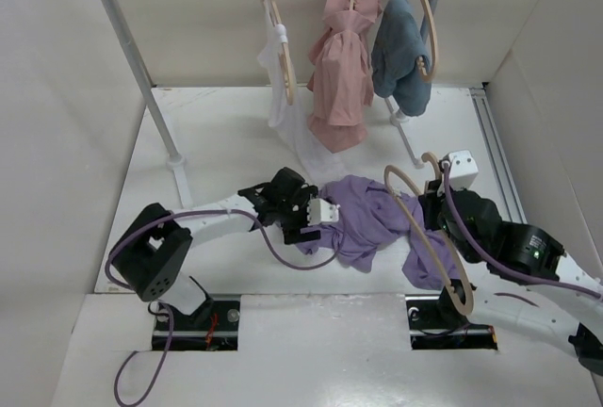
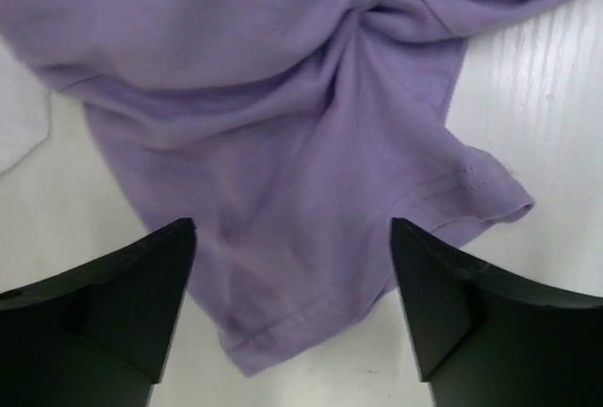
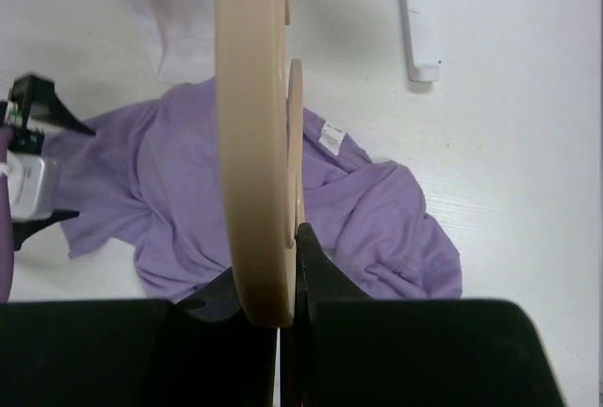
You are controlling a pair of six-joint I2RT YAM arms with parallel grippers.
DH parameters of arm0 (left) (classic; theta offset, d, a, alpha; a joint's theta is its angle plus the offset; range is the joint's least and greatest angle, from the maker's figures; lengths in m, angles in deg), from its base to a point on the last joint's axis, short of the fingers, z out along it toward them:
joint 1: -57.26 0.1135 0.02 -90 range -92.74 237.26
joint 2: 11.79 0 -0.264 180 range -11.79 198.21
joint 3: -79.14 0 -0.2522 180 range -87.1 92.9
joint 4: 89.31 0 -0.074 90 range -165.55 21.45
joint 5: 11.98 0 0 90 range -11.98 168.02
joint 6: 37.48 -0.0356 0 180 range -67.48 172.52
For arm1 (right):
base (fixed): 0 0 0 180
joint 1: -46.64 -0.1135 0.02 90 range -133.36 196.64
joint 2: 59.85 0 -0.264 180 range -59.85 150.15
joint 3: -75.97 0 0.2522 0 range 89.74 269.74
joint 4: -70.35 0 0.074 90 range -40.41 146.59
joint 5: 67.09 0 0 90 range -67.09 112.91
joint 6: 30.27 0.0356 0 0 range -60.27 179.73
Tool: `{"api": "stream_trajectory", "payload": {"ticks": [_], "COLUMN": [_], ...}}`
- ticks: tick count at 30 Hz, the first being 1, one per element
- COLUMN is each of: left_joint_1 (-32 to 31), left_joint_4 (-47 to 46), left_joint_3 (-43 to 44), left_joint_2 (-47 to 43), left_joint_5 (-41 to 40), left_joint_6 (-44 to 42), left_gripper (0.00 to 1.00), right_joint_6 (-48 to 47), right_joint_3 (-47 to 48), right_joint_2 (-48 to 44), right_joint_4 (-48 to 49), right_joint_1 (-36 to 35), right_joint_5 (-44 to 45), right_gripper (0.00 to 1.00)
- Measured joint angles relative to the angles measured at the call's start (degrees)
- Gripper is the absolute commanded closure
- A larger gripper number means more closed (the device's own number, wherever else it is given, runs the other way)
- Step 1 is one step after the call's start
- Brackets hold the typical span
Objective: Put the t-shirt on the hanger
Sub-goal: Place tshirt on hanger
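Currently the t-shirt (image 1: 363, 219) lies crumpled on the worktop (image 1: 217, 134), between the two arms and below the rack (image 1: 141, 68). It is not on the hanger (image 1: 441, 254).

Left arm: the left fingers (image 1: 320, 211) sit at the shirt's left edge. In the left wrist view they are spread wide, one on each side of a hemmed corner of the shirt (image 2: 283, 105). They grip nothing. The cloth between them lies flat on the worktop. A patch of white cloth (image 2: 19, 115) shows at the left edge of that view, beside the shirt.

Right arm: the right fingers (image 3: 303, 266) are clamped on the hanger (image 3: 250, 143) and hold it above the shirt's right side. The right wrist view shows it edge-on, running straight up from the fingers. The shirt (image 3: 188, 200) is spread on the worktop beyond it, with a white label visible near the neck. Whether the hanger touches the cloth cannot be told.

Rack: three other hangers hang from the bar, carrying a white garment (image 1: 283, 87), a pink garment (image 1: 339, 77) and a blue garment (image 1: 400, 49). The white garment's lower end reaches the worktop just beside the shirt's upper left edge.
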Motion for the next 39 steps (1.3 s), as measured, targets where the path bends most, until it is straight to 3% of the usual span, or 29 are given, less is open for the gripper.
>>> {"api": "stream_trajectory", "payload": {"ticks": [1, 4, 5, 6, 11, 14, 20, 25, 28, 30, 31, 36, 39], "left_joint_1": [-0.52, -1.46, -1.62, -1.64, -1.16, 2.23, 19.06, 35.5, 38.21, 38.14, 37.7, 32.26, 25.42], "left_joint_4": [-0.15, -0.46, -0.31, -0.24, -1.07, 0.02, 6.08, 10.14, 11.54, 14.34, 15.78, 13.57, 6.4], "left_joint_3": [-0.09, -0.28, -0.52, -0.92, -4.87, -9.68, -18.51, -18.16, -17.33, -14.29, -11.8, 2.75, 4.83], "left_joint_2": [0.74, 2.69, 3.02, 3.13, 0.48, -5.16, -21.81, -24.44, -23.67, -23.26, -23.06, -22.88, -22.69], "left_joint_5": [-0.17, -0.33, -0.26, -0.28, -1.68, -3.08, -6.62, -7.76, -7.96, -3.82, -0.79, 14.58, 15.56], "left_joint_6": [-0.98, -3.32, -4.02, -4.5, -9.11, -13.97, -31.95, -47.69, -51.39, -49.75, -47.52, -25.77, -8.59], "left_gripper": [0.45, 0.75, 0.98, 1.0, 1.0, 1.0, 1.0, 0.98, 0.47, 0.26, 0.23, 0.25, 0.24], "right_joint_6": [0.04, 0.28, 0.37, 0.42, 0.26, -1.29, -5.84, -8.52, -10.8, -12.2, -12.87, -14.73, -15.3], "right_joint_3": [0.11, 0.33, 0.35, 0.37, 0.37, 0.35, -0.39, -2.1, -3.61, -4.55, -4.72, -6.12, -7.52], "right_joint_2": [0.22, 0.22, 0.17, 0.22, 1.62, 2.14, 3.34, 6.23, 6.54, 6.64, 7.04, 8.48, 8.48], "right_joint_4": [-0.11, -0.13, -0.13, -0.13, 0.46, 2.23, 7.72, 11.78, 14.62, 16.96, 17.86, 23.17, 25.44], "right_joint_1": [-0.02, 0.0, 0.0, 0.0, 0.0, 0.0, 0.0, 0.0, 0.0, 0.0, 0.0, 0.0, 0.0], "right_joint_5": [0.61, 1.75, 1.86, 1.92, 1.25, -0.26, -7.13, -11.72, -14.78, -17.53, -18.93, -22.62, -23.06], "right_gripper": [1.0, 1.0, 1.0, 1.0, 1.0, 1.0, 1.0, 1.0, 1.0, 1.0, 1.0, 1.0, 1.0]}}
